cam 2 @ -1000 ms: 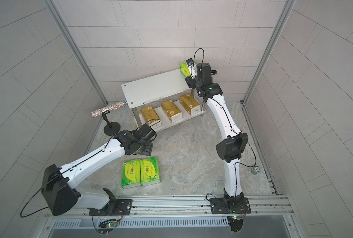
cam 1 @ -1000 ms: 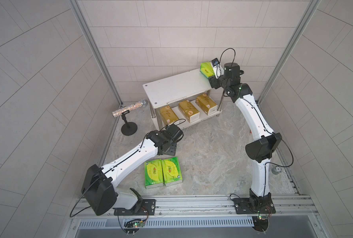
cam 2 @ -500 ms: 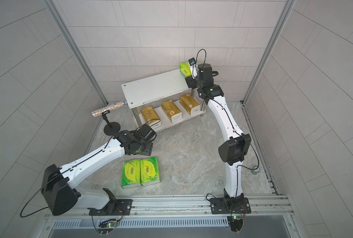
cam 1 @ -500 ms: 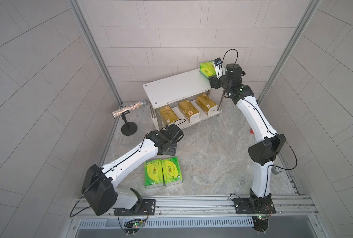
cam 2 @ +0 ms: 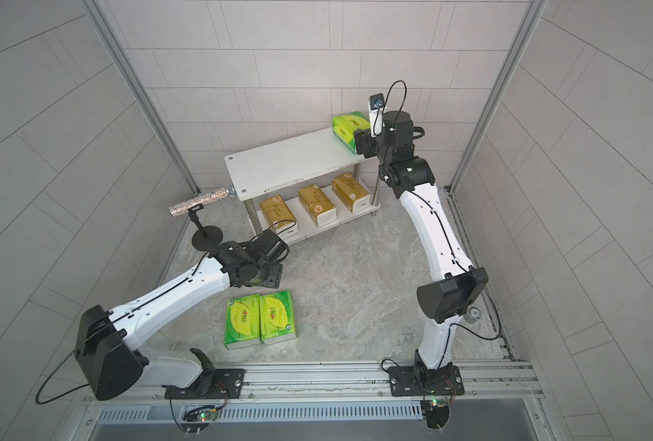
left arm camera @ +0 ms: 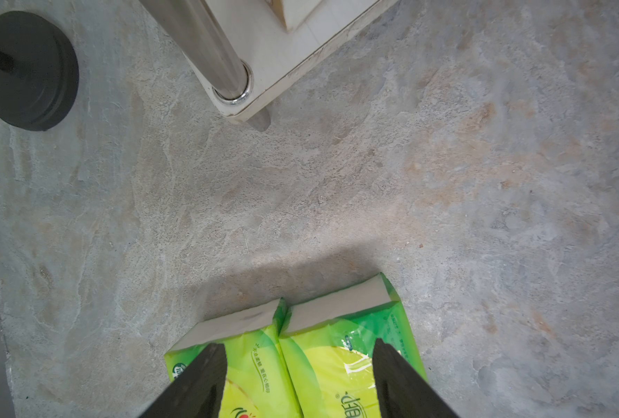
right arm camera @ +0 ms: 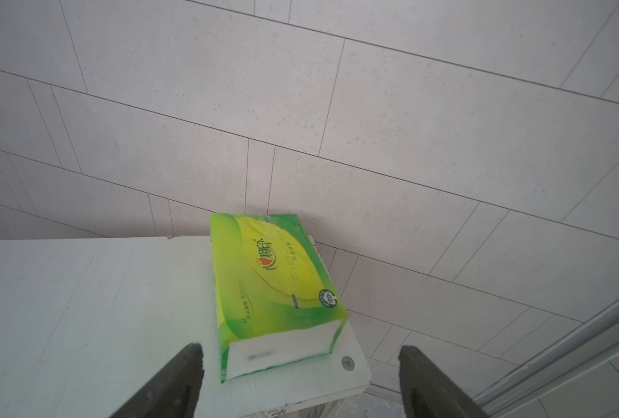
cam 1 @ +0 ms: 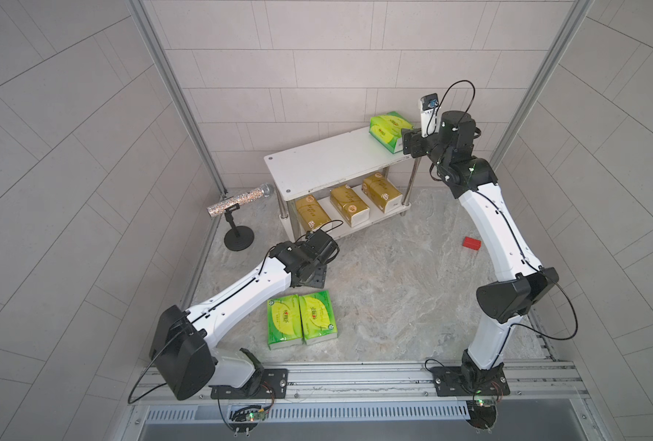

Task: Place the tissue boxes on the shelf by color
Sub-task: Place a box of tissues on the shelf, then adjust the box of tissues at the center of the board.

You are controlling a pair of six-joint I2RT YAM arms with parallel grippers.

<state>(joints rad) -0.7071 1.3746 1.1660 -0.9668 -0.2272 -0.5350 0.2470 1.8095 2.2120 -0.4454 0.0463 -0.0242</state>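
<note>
Right gripper [right arm camera: 300, 349], jaws apart and empty, sits just short of the green tissue pack [right arm camera: 275, 289] at the end corner of the top board of the shelf [cam 1: 328, 164] — a brushing jaw could knock it off. Left gripper [left arm camera: 299, 345], jaws apart, hovers over two green packs [cam 1: 317, 315] on the tabletop.

Both arms [cam 1: 241, 294] have white shells, black joints [cam 1: 512, 298] and looping black cables [cam 1: 460, 81].

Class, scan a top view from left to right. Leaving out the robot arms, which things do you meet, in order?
glittery microphone → two green packs on the tabletop → left gold pack → middle gold pack → right gold pack → green pack on the top board → red block
</note>
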